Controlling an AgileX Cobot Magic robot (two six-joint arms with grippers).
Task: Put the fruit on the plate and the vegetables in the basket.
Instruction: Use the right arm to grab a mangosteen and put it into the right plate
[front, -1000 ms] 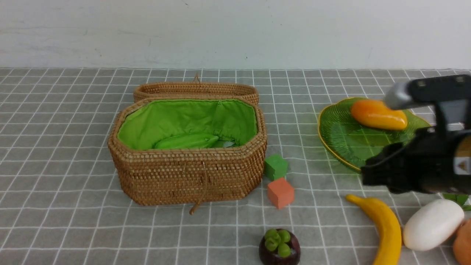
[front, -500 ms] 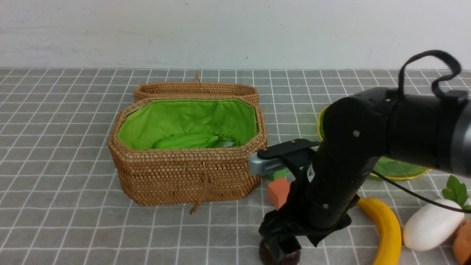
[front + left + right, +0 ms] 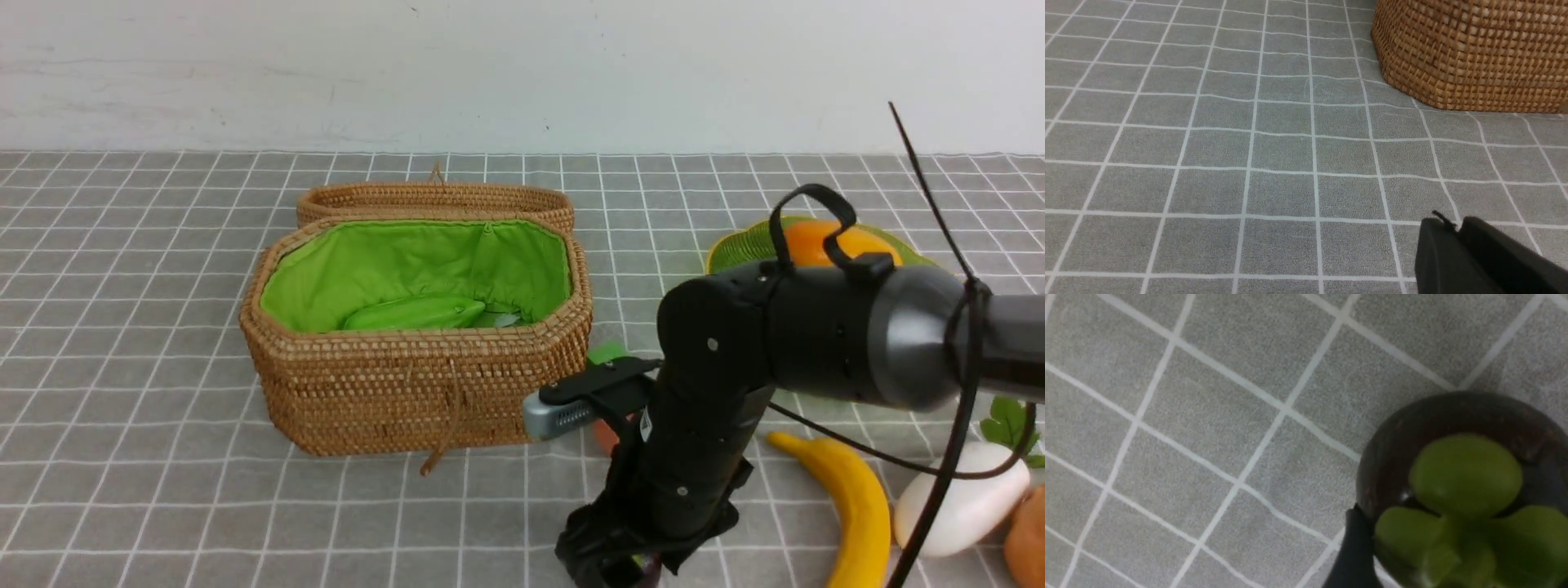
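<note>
The mangosteen (image 3: 1461, 486) sits on the bench (image 3: 163, 506) at five o'clock from the basket (image 3: 416, 384), and your right end effector (image 3: 611, 562) has just swung from the plate (image 3: 735, 245) down onto it. One finger (image 3: 1355, 555) flanks the fruit, but you cannot tell whether it has clamped. Judge the next move as a carry to the plate at one o'clock.

Front camera looks forward across the whole counter (image 3: 122, 506). Left wrist camera sits low, near the basket (image 3: 1470, 53) both views share. Right wrist camera hangs close above the mangosteen (image 3: 1433, 412).
</note>
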